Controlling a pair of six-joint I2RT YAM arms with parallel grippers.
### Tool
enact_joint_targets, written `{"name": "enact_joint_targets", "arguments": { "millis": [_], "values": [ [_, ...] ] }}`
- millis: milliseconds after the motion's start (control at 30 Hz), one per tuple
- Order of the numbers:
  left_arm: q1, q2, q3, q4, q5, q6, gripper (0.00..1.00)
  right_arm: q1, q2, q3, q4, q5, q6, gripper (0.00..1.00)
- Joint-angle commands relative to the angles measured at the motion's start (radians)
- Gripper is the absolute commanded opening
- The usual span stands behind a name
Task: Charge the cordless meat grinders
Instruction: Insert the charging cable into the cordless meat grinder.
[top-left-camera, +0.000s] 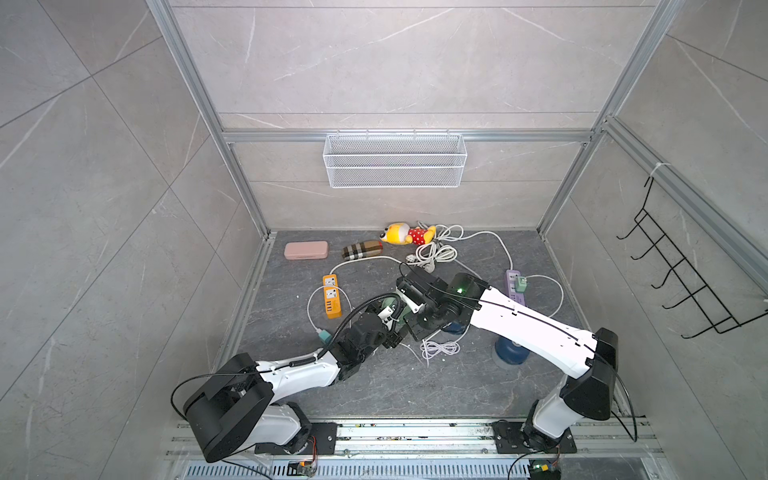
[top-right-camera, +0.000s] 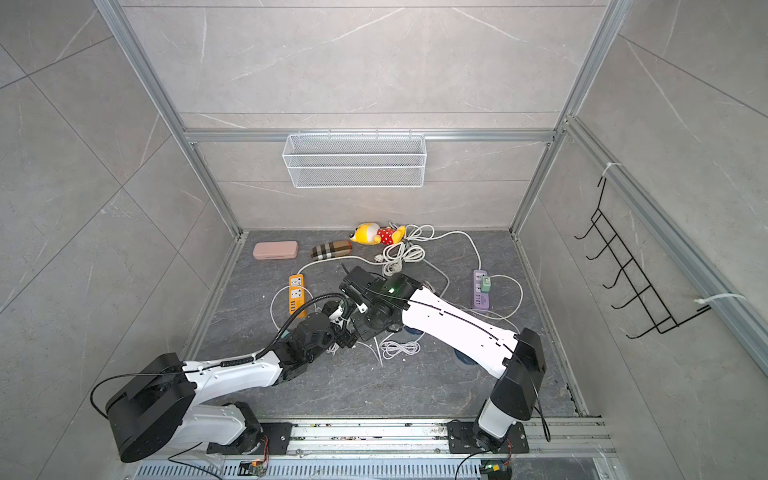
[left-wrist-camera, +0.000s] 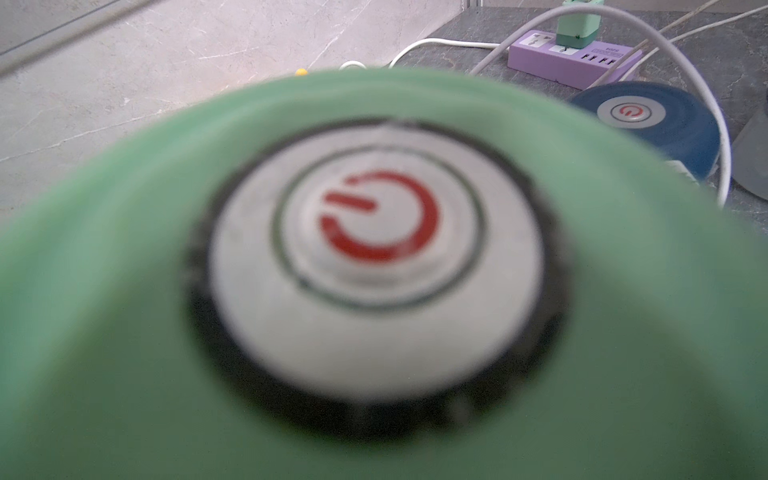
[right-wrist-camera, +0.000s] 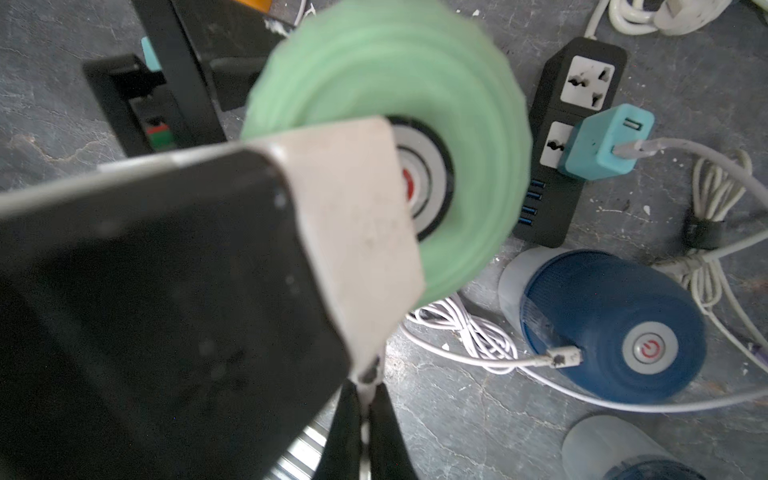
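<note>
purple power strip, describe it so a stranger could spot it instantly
On the dark stone tabletop, look along the right edge. The purple power strip lies there with a green adapter plugged in. It is the only lilac one; the others are an orange strip and a black strip.

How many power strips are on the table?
3: orange strip at left, purple strip at right, black strip beside the mint green grinder. Arms may hide more.

Bright even light, green grinder (left-wrist-camera: 124, 332) blurred
</note>
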Motion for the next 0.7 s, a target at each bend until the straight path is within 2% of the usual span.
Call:
{"name": "enact_joint_targets", "arguments": {
  "millis": [0,400,667],
  "values": [
    [-0.032,-0.035,0.044,0.046,0.024,0.054,0.55,0.003,0.015,0.035,0.011,0.049,-0.004,0.00],
    [-0.072,-0.025,0.024,0.068,-0.021,0.083,0.54,0.002,0.025,0.061,0.002,0.104,0.030,0.00],
    [-0.097,-0.017,0.021,0.069,-0.043,0.104,0.53,0.002,0.056,0.123,0.043,0.045,0.056,0.00]
  ]
}}
